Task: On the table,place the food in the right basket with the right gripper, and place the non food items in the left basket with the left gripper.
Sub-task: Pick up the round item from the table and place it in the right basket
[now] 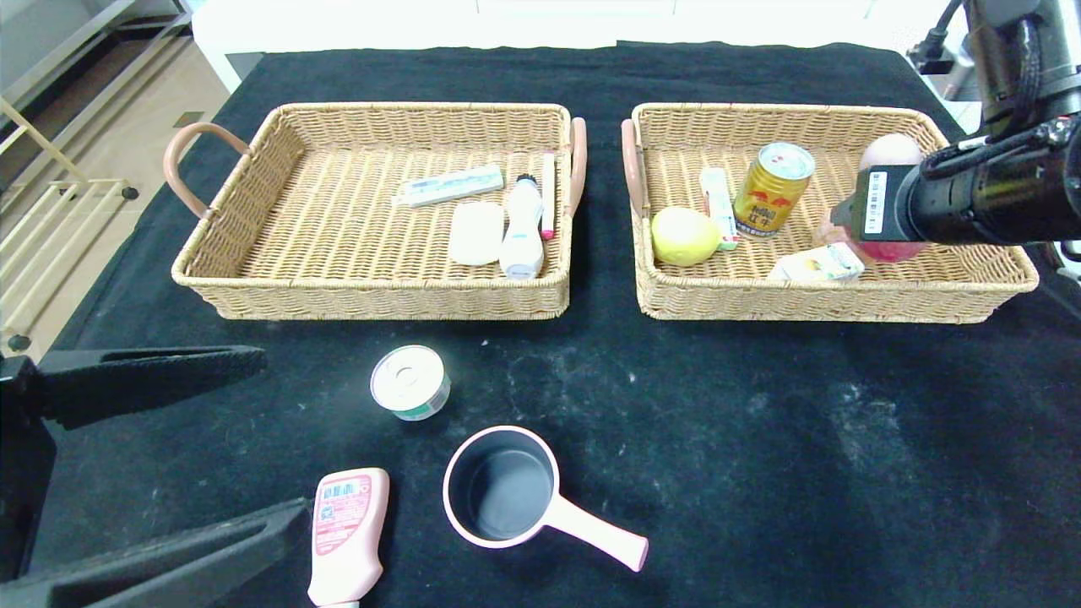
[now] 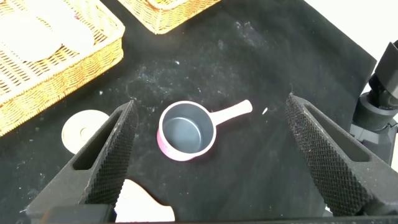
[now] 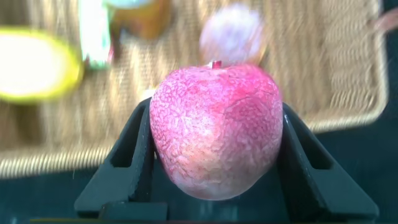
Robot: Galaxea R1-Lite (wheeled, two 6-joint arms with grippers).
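Note:
My right gripper [image 3: 214, 115] is shut on a red apple [image 3: 214, 134] and holds it over the front right part of the right basket [image 1: 836, 300]; the apple shows under the wrist in the head view [image 1: 891, 251]. That basket holds a lemon [image 1: 682, 236], a gold can [image 1: 773, 187], a candy tube [image 1: 718, 205], a peach [image 1: 891, 150] and a small carton [image 1: 817, 264]. My left gripper [image 1: 280, 435] is open and empty at the table's near left, to the left of a pink pot [image 2: 186, 130]. A round tin [image 1: 410, 382] and a pink-and-white bottle [image 1: 348, 532] lie on the black cloth.
The left basket [image 1: 372, 300] holds a toothpaste tube [image 1: 449, 186], a white pad [image 1: 476, 233], a white bottle [image 1: 523, 228] and a pink pen [image 1: 548, 194]. The pink pot [image 1: 505, 485] lies with its handle pointing to the near right. The table's left edge borders the floor.

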